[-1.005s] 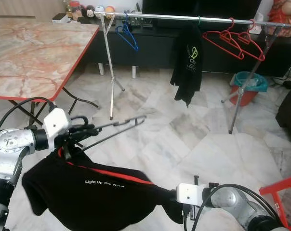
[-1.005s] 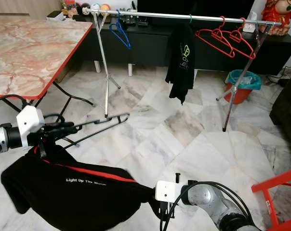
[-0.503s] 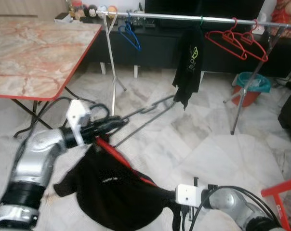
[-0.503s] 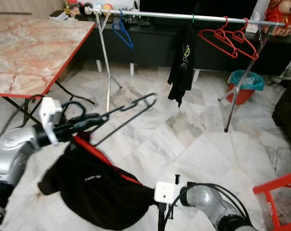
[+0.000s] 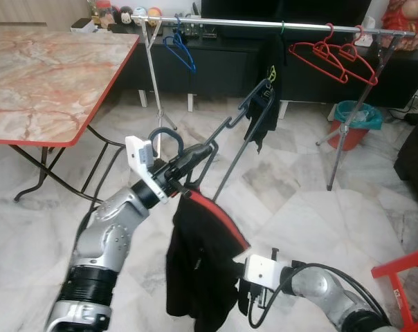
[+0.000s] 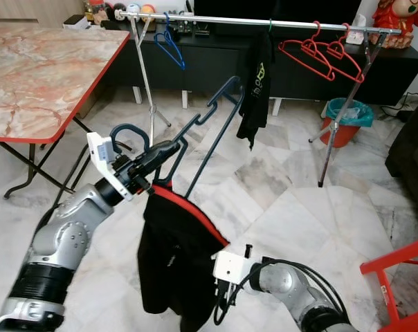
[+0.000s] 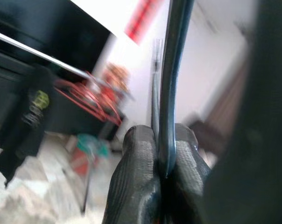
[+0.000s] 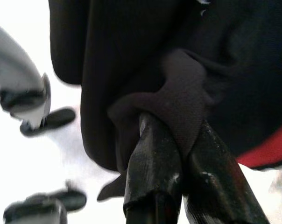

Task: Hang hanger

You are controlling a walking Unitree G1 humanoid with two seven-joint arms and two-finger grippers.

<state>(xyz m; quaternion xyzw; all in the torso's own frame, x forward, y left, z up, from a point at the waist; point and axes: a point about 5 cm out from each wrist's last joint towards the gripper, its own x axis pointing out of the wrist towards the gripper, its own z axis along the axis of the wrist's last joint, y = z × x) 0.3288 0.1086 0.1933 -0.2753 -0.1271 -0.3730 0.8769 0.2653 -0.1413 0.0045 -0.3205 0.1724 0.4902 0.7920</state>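
Head view: left gripper (image 5: 195, 158) clamps dark plastic hanger (image 5: 240, 121), raised, black red-trimmed shirt (image 5: 198, 259) draping; chrome rail (image 5: 264, 25) well beyond, over open marble floor (image 5: 299, 200).
Left wrist: fingers (image 7: 136, 172) pressed on hanger rod.
Right wrist: right gripper (image 8: 178, 158) pinches bunched shirt fabric.

Two silver, jointed arms are seen, each banded in black and capped by a white box behind its pincer. Black cables are looped beside the left gripper (image 5: 195, 158) and behind the right gripper (image 5: 243, 304). Long, rubbery black fingers (image 7: 136, 177) are shown.
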